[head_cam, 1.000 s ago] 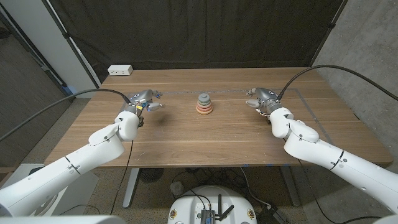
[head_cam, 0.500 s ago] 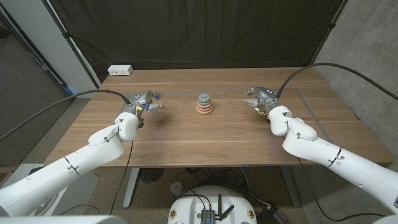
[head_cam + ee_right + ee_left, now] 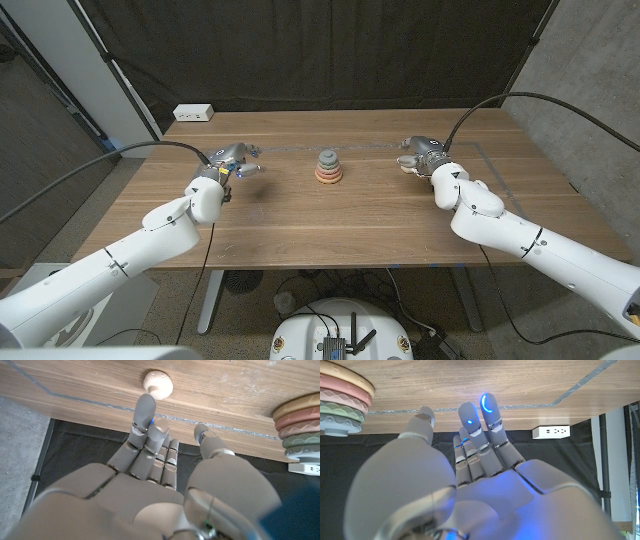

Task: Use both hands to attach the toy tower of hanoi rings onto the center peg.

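The right hand (image 3: 413,157) hovers right of the ring stack (image 3: 328,167), fingers apart and holding nothing, their tips just beside a small cream knob (image 3: 158,382) lying on the table (image 3: 300,225); the wrist view puts a fingertip (image 3: 146,406) all but on it. That knob looks like the last piece for the peg, so the step in hand seems to be picking it up. To do it well, lower the fingers around the piece, pinch it firmly, and carry it level over the stack. The left hand (image 3: 234,160), also empty with fingers spread, waits left of the stack, well apart from it, ready to steady the base.
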`<state>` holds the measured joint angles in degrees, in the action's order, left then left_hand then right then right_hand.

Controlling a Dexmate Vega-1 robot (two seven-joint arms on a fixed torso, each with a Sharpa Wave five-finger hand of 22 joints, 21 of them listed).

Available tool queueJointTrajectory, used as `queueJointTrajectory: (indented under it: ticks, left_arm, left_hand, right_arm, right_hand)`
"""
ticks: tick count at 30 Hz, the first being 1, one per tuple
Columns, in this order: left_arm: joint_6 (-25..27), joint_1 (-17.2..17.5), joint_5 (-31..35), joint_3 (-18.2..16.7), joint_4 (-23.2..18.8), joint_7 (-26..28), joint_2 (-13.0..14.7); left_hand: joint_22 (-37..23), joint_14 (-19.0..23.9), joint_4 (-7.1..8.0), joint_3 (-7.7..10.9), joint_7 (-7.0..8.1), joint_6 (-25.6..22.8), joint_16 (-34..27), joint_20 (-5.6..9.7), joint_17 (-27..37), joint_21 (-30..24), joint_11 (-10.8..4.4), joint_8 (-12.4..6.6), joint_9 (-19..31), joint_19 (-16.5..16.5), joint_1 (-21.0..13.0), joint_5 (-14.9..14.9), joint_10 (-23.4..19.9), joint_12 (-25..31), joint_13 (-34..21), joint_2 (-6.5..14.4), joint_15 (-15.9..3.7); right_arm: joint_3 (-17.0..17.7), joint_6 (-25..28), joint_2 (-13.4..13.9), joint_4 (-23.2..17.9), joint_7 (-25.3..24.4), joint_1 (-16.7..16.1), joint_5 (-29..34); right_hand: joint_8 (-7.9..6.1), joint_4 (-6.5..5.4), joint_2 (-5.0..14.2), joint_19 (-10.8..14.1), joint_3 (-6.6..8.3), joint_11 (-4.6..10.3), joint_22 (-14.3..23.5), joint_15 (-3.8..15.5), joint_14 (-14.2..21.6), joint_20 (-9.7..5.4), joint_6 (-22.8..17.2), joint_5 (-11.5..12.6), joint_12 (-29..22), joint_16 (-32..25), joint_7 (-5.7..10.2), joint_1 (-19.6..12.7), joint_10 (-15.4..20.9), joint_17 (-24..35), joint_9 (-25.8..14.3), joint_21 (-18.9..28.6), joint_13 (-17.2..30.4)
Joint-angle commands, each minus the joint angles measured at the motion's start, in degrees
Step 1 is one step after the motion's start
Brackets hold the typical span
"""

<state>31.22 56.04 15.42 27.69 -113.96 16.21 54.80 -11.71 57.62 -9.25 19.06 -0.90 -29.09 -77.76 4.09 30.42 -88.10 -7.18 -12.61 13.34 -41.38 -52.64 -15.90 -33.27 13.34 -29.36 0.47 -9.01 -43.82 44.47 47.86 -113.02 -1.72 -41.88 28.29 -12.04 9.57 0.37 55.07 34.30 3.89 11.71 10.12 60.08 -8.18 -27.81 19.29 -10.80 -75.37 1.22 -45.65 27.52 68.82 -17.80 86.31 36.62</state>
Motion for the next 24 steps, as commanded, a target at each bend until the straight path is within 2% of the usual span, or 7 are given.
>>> queueJointTrajectory:
  ticks: [1, 5, 9, 14, 19, 24]
  left_arm:
    - [-1.1, -0.8, -0.9, -0.6, 0.7, -0.2, 0.0]
    - [-1.3, -1.0, -0.9, -0.4, 0.8, -0.3, 0.0]
    - [-1.6, -1.3, -1.0, -0.2, 1.0, -1.1, 0.4]
    - [-1.6, -1.1, -1.2, -0.5, 1.0, -1.1, 0.7]
    - [-1.3, -0.8, -1.6, -0.8, 0.8, -1.6, 1.3]
    - [-1.3, -0.5, -1.9, -1.0, 0.7, -1.6, 1.6]
  left_hand:
    - [-0.2, 0.4, 0.11, 0.46, -0.07, -0.5, -0.1, 7.67, 0.1, 0.0, -0.08, 0.24, 0.2, -0.8, 0.5, -0.4, -0.7, -0.2, -0.3, 0.2, -3.59]
    - [-0.2, 0.5, 0.12, 0.51, -0.13, -0.5, -0.1, 7.68, 0.2, 0.0, -0.11, 0.29, 0.2, -0.7, 0.5, -0.3, -0.7, -0.2, -0.3, 0.3, -3.59]
    - [-0.3, 0.5, 0.14, 0.57, -0.07, -0.5, -0.2, 7.67, 0.2, 0.0, -0.23, 0.32, 0.2, -0.8, 0.6, -0.3, -0.6, -0.2, -0.3, 0.3, -3.59]
    - [-0.2, 0.4, 0.15, 0.61, -0.13, -0.5, -0.1, 7.66, 0.2, 0.1, -0.03, 0.37, 0.2, -0.7, 0.7, -0.3, -0.8, -0.2, -0.3, 0.3, -3.59]
    - [-0.3, 0.5, 0.15, 0.69, -0.13, -0.4, -0.2, 7.67, 0.3, 0.1, -0.11, 0.45, 0.2, -0.7, 0.8, -0.3, -0.6, -0.4, -0.3, 0.3, -3.58]
    - [-0.3, 0.5, 0.16, 0.74, -0.15, -0.5, -0.2, 7.67, 0.3, 0.1, -0.07, 0.46, 0.2, -0.8, 0.9, -0.3, -0.7, -0.4, -0.3, 0.4, -3.58]
  right_arm:
    - [-3.5, 3.3, -1.1, 3.0, 5.6, 5.0, 2.4]
    - [-4.8, 4.7, -1.6, 3.7, 7.2, 6.5, 3.4]
    - [-7.4, 6.9, -2.3, 4.9, 10.1, 9.1, 5.5]
    - [-9.1, 8.6, -2.9, 5.7, 12.7, 10.9, 6.4]
    - [-11.4, 10.3, -3.6, 7.0, 16.0, 13.6, 7.6]
    - [-12.6, 11.3, -3.9, 7.8, 17.5, 14.8, 8.1]
  right_hand:
    - [0.45, 0.13, -0.52, -0.6, -0.08, -0.16, 0.1, 2.43, -0.7, -4.19, 1.2, 0.2, 0.2, 0.6, -0.19, -0.1, -0.8, -0.4, 0.1, 0.2, 0.0]
    - [0.83, 0.10, -0.69, -0.9, -0.29, -0.28, 0.0, 2.43, -1.1, -4.17, 2.8, 0.1, 0.1, 1.0, -0.34, -0.1, -1.3, -0.6, 0.2, 0.1, -0.1]
    - [0.69, 0.07, -0.92, -1.3, -0.61, 0.06, 0.0, 2.43, -1.4, -4.15, 3.1, 0.1, 0.1, 1.4, 0.83, -0.1, -1.9, -0.9, 0.4, 0.1, -0.3]
    - [0.70, 0.01, -1.47, -1.9, -1.13, -0.10, -0.2, 2.43, -1.7, -4.10, 3.8, 0.0, 0.2, 1.7, 0.67, 0.1, -2.9, -1.0, 0.6, 0.0, -0.5]
    - [-0.16, -0.03, -1.69, -2.2, -1.45, -0.14, -0.2, 2.43, -2.0, -4.11, 2.4, -0.1, -0.1, 2.1, 0.77, 0.2, -2.8, -1.2, 0.5, 0.0, -0.7]
    - [0.07, -0.02, -1.97, -2.6, -1.77, -0.18, -0.3, 2.44, -2.6, -4.11, 3.4, -0.1, -0.2, 2.6, 0.08, 0.2, -2.9, -1.6, 0.4, 0.0, -0.8]
